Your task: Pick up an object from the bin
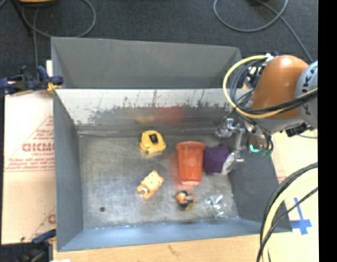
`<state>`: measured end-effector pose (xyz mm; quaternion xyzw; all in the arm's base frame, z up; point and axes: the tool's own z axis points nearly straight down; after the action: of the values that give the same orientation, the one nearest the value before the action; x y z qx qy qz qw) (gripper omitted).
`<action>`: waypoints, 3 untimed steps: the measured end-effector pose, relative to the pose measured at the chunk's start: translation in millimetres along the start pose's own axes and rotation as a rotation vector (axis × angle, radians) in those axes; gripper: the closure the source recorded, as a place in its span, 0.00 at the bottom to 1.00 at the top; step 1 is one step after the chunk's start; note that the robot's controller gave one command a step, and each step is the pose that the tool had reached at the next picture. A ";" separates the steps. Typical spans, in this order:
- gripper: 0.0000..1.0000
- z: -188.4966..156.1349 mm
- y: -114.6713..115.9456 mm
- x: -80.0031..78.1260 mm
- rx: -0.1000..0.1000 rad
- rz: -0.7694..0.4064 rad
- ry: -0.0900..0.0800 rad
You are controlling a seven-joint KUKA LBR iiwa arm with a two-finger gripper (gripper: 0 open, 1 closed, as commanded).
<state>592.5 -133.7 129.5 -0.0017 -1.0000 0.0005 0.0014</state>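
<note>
My gripper (233,156) hangs low at the right side of the bin, right beside a dark purple soft-looking object (214,160) and touching or nearly touching its right edge. An orange plastic cup (190,161) lies against the purple object's left side. Near the gripper's lower left, a small clear and green item (215,205) rests on the bin floor. Nothing can be seen held in the gripper.
A yellow tape measure (152,142) sits toward the back middle. In front of it lies a cream and yellow toy block (150,184). A small dark and orange figure (184,200) is just in front of the cup. The orange-covered wrist and its cables overhang the bin's right wall.
</note>
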 end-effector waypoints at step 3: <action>0.00 16.8 -31.2 3.2 0.002 -0.065 -0.010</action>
<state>589.1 -165.0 112.8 0.0308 -0.9995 0.0017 -0.0037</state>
